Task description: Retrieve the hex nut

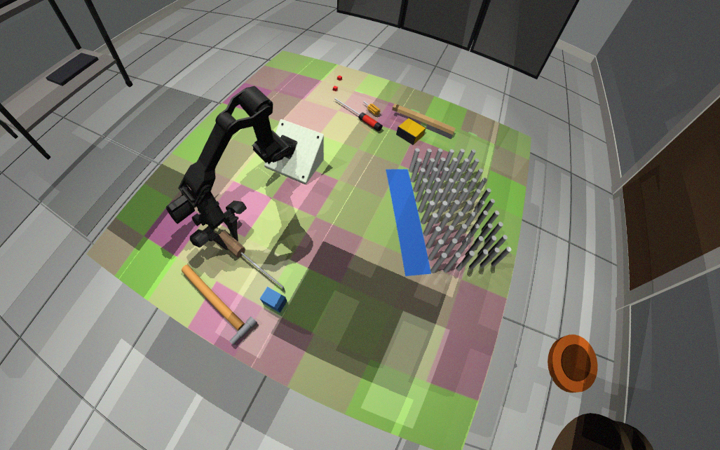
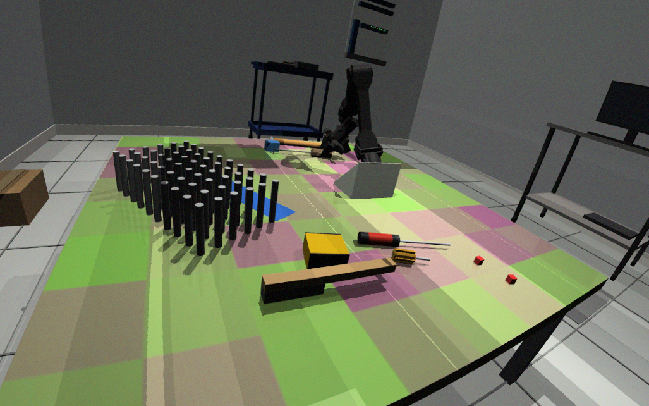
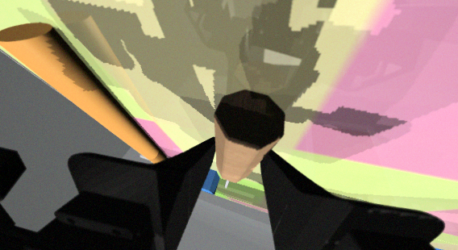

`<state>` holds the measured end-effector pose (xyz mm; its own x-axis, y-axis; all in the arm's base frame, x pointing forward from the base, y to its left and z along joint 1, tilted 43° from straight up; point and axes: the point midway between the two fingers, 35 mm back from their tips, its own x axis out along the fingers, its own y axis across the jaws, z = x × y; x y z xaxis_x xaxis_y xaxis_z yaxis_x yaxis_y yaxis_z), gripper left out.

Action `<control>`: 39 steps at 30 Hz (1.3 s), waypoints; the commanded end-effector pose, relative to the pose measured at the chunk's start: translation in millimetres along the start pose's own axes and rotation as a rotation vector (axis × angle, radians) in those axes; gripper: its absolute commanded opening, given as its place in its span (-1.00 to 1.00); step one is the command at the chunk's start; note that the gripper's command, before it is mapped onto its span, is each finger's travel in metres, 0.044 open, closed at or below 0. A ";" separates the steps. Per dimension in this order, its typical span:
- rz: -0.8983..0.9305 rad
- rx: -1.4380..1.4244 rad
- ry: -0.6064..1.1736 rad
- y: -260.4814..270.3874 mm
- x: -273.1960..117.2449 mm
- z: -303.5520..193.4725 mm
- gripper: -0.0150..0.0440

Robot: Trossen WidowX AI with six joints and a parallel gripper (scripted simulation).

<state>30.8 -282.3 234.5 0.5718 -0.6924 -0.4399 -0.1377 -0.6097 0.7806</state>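
The tool with a wooden handle [image 1: 233,246] [image 3: 238,161] and thin metal shaft lies left of centre in the top view. My gripper [image 1: 229,240] [image 3: 239,146] is shut on that handle, one finger against each side in the wrist view, low over the table. The grey spacers [image 1: 416,160] [image 2: 200,229] stand upright in a dense field. The blue taped strip [image 1: 409,228] [image 2: 266,203] runs along the field's near side. I cannot make out the hex nut; the spacers may hide it.
A hammer [image 1: 214,298] and blue block [image 1: 273,299] lie near the tool. A white wedge [image 1: 298,151] stands beside the arm. A red screwdriver [image 2: 380,239], small yellow screwdriver [image 2: 404,256], yellow block [image 2: 325,244], wooden bar [image 2: 316,275] and two red cubes lie elsewhere.
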 end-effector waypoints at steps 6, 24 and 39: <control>-0.017 -0.003 -0.008 8.1 -27.7 -9.1 -0.49; -0.017 -0.011 -0.006 18.9 -101.6 -64.5 -0.49; -0.053 0.009 0.010 14.3 -106.4 -79.6 -0.49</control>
<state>27.2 -188.3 329.5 0.5766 -0.6741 -0.4617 -0.1249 -0.6312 0.7655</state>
